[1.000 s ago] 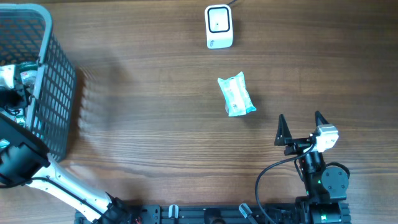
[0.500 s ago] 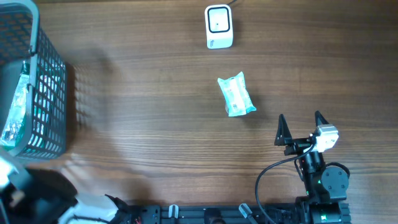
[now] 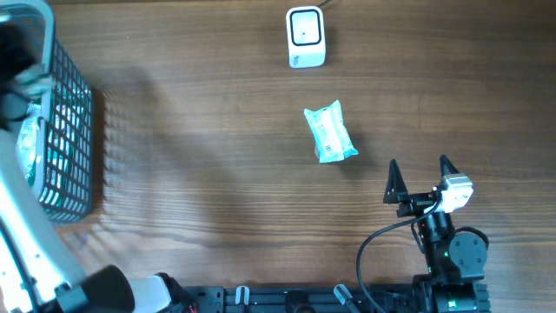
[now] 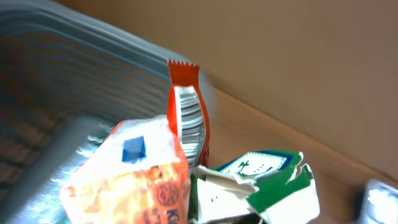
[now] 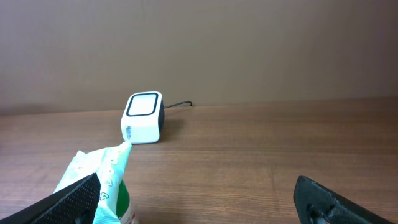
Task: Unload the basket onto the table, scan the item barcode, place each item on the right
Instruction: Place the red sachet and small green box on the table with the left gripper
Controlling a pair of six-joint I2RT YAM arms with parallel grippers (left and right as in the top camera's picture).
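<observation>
Right gripper (image 3: 419, 163) low at near table edge, jaws spread wide, nothing between them. Pale green packet (image 3: 330, 132) flat on table (image 3: 200, 174), between that gripper and white scanner (image 3: 305, 36), touching neither. Left gripper (image 3: 16, 54) over grey basket (image 3: 74, 130), far left (blurred, so opening and hold: cannot tell). Left wrist view: orange packet (image 4: 186, 118), barcode to camera, beside green-and-white carton (image 4: 273, 180).

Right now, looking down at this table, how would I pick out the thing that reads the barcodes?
Start at the wooden table and look to its far edge. There, beyond the pale green packet, sits the scanner: a small white box with a dark-rimmed window on top and a cable behind, square and rigid, unlike the crinkled packet.
</observation>
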